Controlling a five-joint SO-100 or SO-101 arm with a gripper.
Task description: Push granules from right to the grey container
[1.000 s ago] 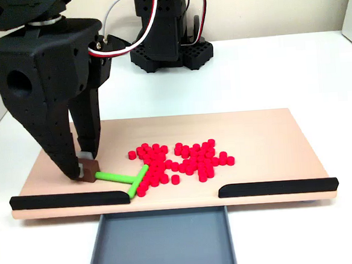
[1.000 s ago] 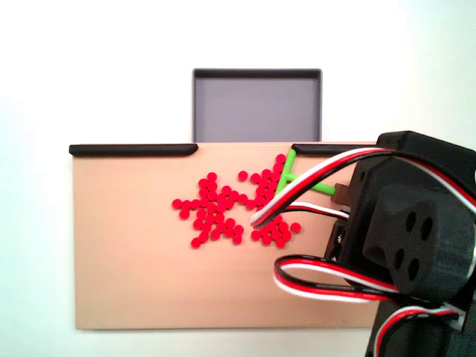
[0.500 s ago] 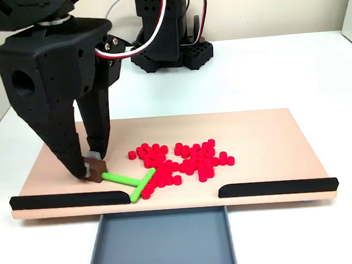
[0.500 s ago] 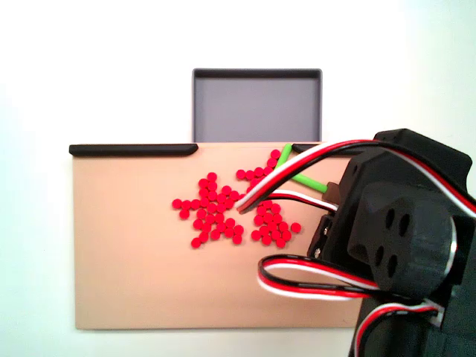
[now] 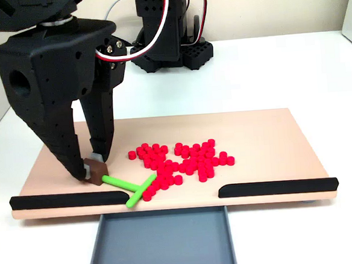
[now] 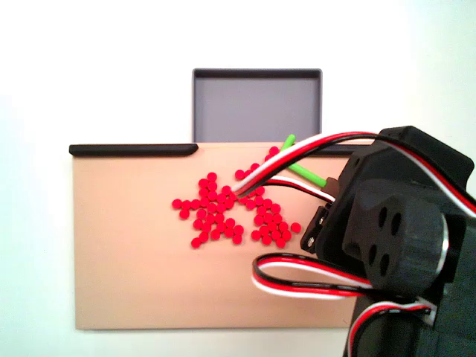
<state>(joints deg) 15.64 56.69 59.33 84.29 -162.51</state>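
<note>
From the low front camera I get the jaws (image 5: pixel 93 168) plainly: they come down at the left of the board (image 5: pixel 272 131) and are closed on a small brown block at the end of the green stick (image 5: pixel 131 187). The stick runs right from that block, and its crossbar tilts across the front edge, between the two black bars (image 5: pixel 69 200).

The other fixed camera, looking down from above, gives me the layout instead. There the tray (image 6: pixel 256 104) sits beyond the board's far edge, the granules (image 6: pixel 227 210) spread over the middle of the board, and the tip of the stick (image 6: pixel 301 160) pokes just past the edge toward the tray's right corner.

In the front camera the granules (image 5: pixel 184 160) lie to the right of the jaws, well clear of them; the nearest ones touch the crossbar near the gap above the tray (image 5: pixel 162 241) (nothing red is inside it).

From above, the arm's black body and its red, white and black wires cover the jaws and most of the stick, so I cannot read the grip there. The front camera just takes in the tray's near edge.
</note>
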